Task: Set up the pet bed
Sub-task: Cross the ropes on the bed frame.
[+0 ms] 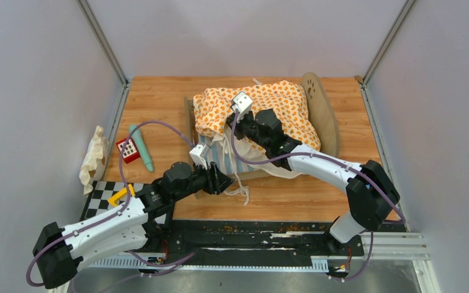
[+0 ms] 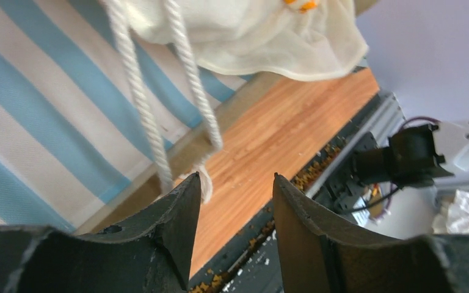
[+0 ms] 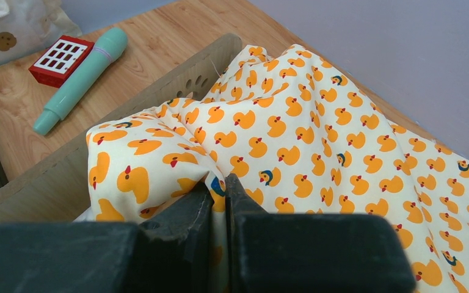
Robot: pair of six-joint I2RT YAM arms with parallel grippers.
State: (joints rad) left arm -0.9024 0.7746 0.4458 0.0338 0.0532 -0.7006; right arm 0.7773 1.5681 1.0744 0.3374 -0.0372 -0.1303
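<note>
The pet bed (image 1: 325, 107) stands mid-table, a light-wood frame with a blue-white striped base (image 1: 218, 157). A duck-print cushion (image 1: 275, 104) lies bunched over its far part, with cream ties (image 1: 239, 186) hanging off the near side. My right gripper (image 1: 232, 121) is shut on a fold of the cushion (image 3: 317, 116), the cloth pinched between its fingers (image 3: 220, 186). My left gripper (image 1: 225, 182) is open at the bed's near edge with nothing between its fingers (image 2: 237, 183). A tie (image 2: 140, 91) dangles just beside its left fingertip, over the striped base (image 2: 43, 116).
A teal wand (image 1: 141, 146), a red block (image 1: 128, 150) and a small white pillow (image 1: 94, 157) lie left of the bed. A checkerboard (image 1: 101, 194) sits at the near left. Metal rails run along the table's near edge (image 1: 269, 235).
</note>
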